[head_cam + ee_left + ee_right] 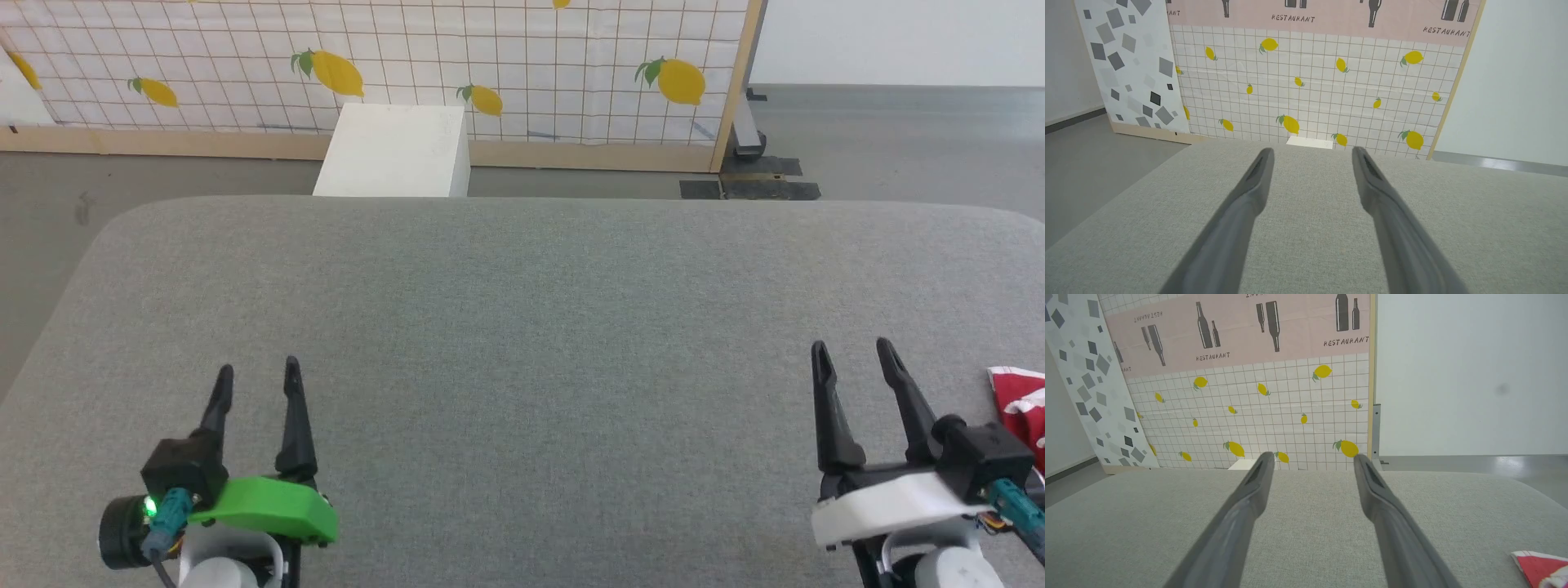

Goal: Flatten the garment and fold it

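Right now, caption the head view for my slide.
Both open, left gripper and right gripper hover over the grey cushion; red garment at the frame's right edge.

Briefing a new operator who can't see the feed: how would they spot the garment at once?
Start at the wide grey padded surface before the robot. At its right side, just beyond the right hand, the garment lies partly out of frame. It is bright red cloth with white trim, against plain grey.

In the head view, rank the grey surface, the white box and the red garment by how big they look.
1. grey surface
2. white box, farther away
3. garment, cut by the picture's edge, so true size unsure
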